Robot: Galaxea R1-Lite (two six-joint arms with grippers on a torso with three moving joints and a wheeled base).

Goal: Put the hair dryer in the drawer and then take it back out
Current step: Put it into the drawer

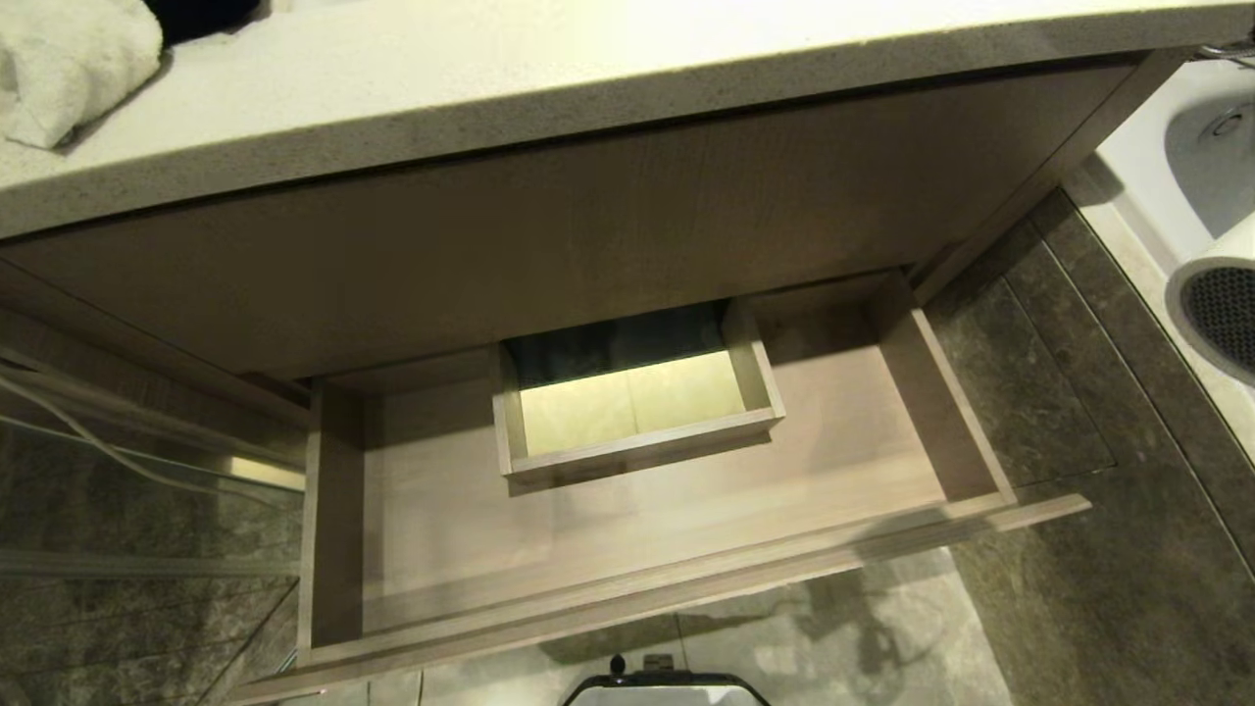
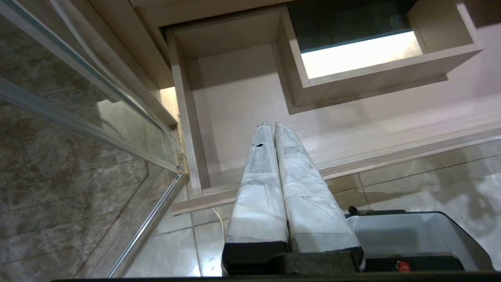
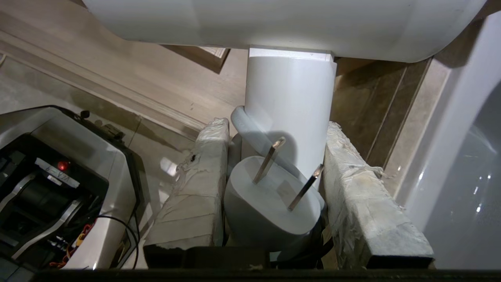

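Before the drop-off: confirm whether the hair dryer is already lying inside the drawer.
No. The open drawer shows only bare wood, and the hair dryer sits by its handle between the right gripper fingers.

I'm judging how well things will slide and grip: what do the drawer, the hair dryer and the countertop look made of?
Drawer: seemingly laminated board, matte, with faint printed-looking pale wood grain. Hair dryer: smooth white plastic with a soft sheen, held by its handle in the right tool. Countertop: probably stone or composite, pale and finely speckled.
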